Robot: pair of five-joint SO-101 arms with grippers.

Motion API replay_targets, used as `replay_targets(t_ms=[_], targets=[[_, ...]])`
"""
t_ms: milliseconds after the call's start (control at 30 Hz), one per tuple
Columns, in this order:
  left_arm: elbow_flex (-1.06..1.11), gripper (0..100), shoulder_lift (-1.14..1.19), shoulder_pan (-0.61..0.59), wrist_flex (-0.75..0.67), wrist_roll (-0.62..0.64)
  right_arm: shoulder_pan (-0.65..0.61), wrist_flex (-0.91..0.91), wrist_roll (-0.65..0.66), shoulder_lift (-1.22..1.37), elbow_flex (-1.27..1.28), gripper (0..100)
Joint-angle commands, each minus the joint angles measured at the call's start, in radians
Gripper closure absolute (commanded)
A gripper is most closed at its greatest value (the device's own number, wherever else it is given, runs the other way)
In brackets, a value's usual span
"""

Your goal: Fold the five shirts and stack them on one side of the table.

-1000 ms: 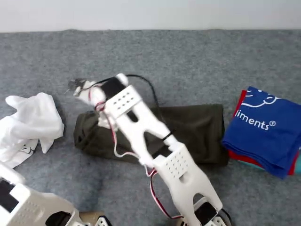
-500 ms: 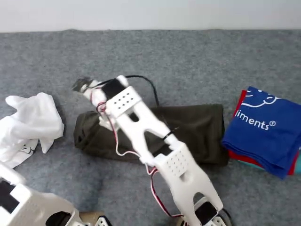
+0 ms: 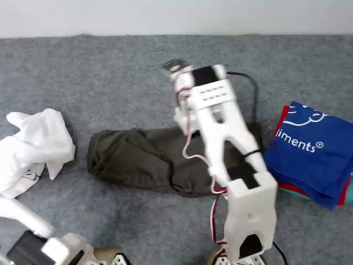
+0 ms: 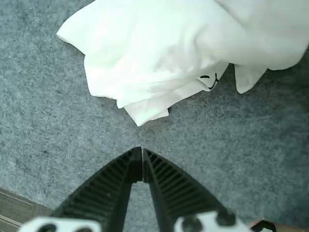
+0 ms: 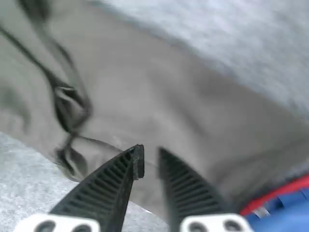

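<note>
The right claw has its two black ribbed fingers a narrow slit apart and grips nothing; it points down at the right part of a dark olive-green cotton shirt, and whether the tips touch the cloth cannot be told. That olive-green shirt lies as a long, roughly folded band across the middle of the grey felt table cover, with the white right arm stretched over its right end and a black cable looping off the wrist. Just right of the band, at the table's right edge, sits a stack of folded shirts, a blue one with white print on top and red and teal edges beneath; its blue and red corner lies near the right claw. The left claw is closed tip to tip, empty, over bare grey felt just near of a crumpled white shirt, which lies in a heap at the table's left edge, well apart from the stack.
</note>
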Motion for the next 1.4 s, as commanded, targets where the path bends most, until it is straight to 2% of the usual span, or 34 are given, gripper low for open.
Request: replay_targets(t_ms=[0,300,433,600,700,967,1100,1367], targets=[[0.036,98,-0.104,0.046,0.025,-0.034,0.113,0.041,-0.006,-0.081,0.009,79.2],[0.228,98,-0.244,0.157,0.026,-0.091,0.320,-0.022,-0.006,-0.056,0.034,77.7],[0.288,91,-0.270,0.178,0.026,-0.089,0.357,-0.065,0.009,-0.001,0.087,76.9],[0.308,90,-0.269,0.204,0.026,-0.087,0.421,-0.163,0.043,0.025,0.164,76.9],[0.306,90,-0.269,0.204,0.025,-0.089,0.426,-0.229,0.080,0.025,0.239,76.9],[0.305,90,-0.273,0.204,0.025,-0.089,0.429,-0.452,0.078,0.027,0.493,77.1],[0.305,90,-0.275,0.204,0.026,-0.089,0.438,-0.453,0.078,0.027,0.548,77.3],[0.302,90,-0.276,0.204,0.026,-0.089,0.435,-0.453,0.087,0.051,0.546,97.6]])
